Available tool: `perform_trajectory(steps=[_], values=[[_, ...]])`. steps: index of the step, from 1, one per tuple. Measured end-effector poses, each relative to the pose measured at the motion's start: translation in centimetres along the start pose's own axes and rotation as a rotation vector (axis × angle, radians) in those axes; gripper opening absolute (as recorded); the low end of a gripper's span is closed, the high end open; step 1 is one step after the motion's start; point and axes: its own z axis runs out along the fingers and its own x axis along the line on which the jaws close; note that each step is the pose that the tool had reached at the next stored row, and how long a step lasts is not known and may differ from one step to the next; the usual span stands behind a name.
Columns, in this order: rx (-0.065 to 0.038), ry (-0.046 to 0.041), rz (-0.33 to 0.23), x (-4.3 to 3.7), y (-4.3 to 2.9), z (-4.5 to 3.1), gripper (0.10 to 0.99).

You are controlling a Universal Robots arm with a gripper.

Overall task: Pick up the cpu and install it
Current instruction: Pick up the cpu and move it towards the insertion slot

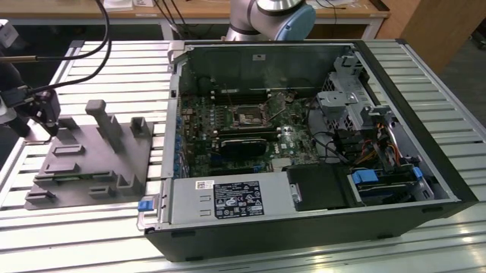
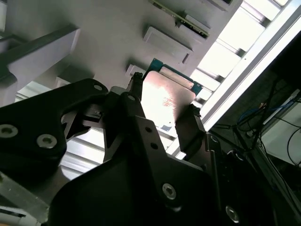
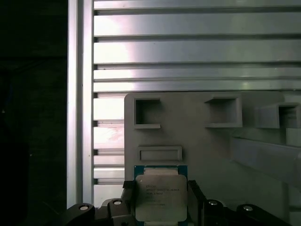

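We are at the pick-up step: our end effector (image 3: 160, 186) grips the small silvery square cpu (image 3: 161, 199) by opposite edges at the grey plastic fixture plate (image 3: 211, 141); lifting calls for a level hold.

Silver-grey robot arm with a pale blue joint cap (image 1: 275, 16): its base joint is at the far side of the scene, near the middle of the exterior view. Black two-finger gripper (image 1: 44, 114): at the exterior view's far left, pointing down. In both wrist views its black fingers (image 3: 127, 201) (image 2: 135, 92) are closed against opposite edges of the small flat square cpu with a silvery metal top plate (image 3: 161, 195) (image 2: 164, 96), one on each side.
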Motion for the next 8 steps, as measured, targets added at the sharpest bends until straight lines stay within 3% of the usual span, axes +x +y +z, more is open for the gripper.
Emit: perform_trajectory(steps=[8], values=[[0.0, 0.0, 0.0, 0.01, 0.04, -0.75, 0.533]])
